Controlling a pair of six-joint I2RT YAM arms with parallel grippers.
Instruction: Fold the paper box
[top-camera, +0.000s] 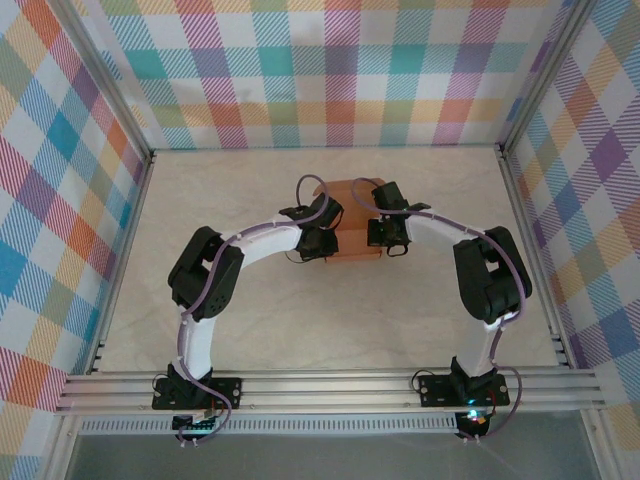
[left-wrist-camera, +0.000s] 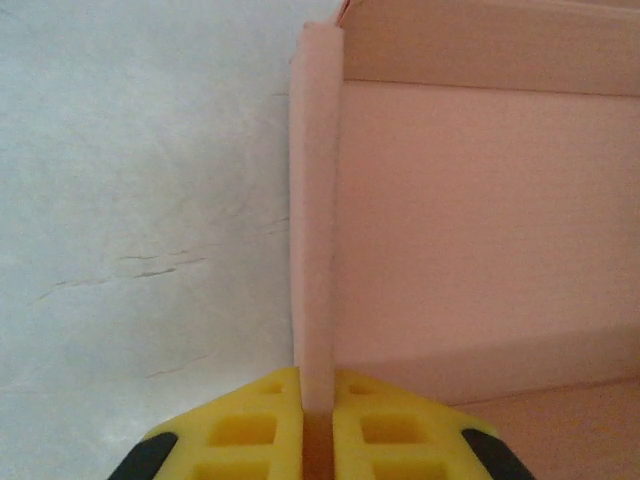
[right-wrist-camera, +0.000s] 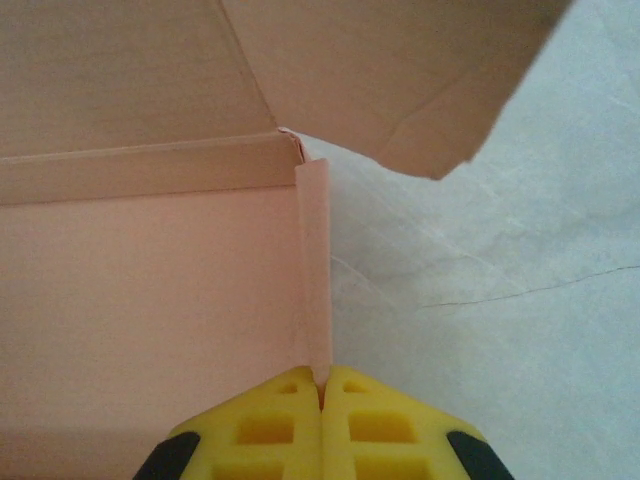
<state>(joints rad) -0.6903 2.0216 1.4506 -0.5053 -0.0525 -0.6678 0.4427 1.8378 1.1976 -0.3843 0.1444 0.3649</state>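
**Item:** salmon-orange thin-card paper box (top-camera: 350, 205), partly erected. It stands on the pale marbled desk (top-camera: 260, 330), just above the centre of the top view, between the two wrists.

**Left of centre:** white-and-black left arm (top-camera: 200, 340), arching up and right from its base at lower left to the box's left edge. Left jaws: yellow pads (left-wrist-camera: 250, 432) at the bottom of the left wrist view, closed on an upright side wall (left-wrist-camera: 315, 200) of the box, with the card edge-on between them. The box floor and rear wall lie to its right, bare desk to its left.

**Right of centre:** matching right arm (top-camera: 490, 270), arching up and left to the box's right edge. Right jaws: yellow pads (right-wrist-camera: 262, 432) at bottom centre of the right wrist view, pressed together on the lower end of the right side wall (right-wrist-camera: 316, 260). A loose flap (right-wrist-camera: 400, 70) spreads across the upper frame.

**Surround:** multicoloured plaid cloth walls (top-camera: 330, 70).
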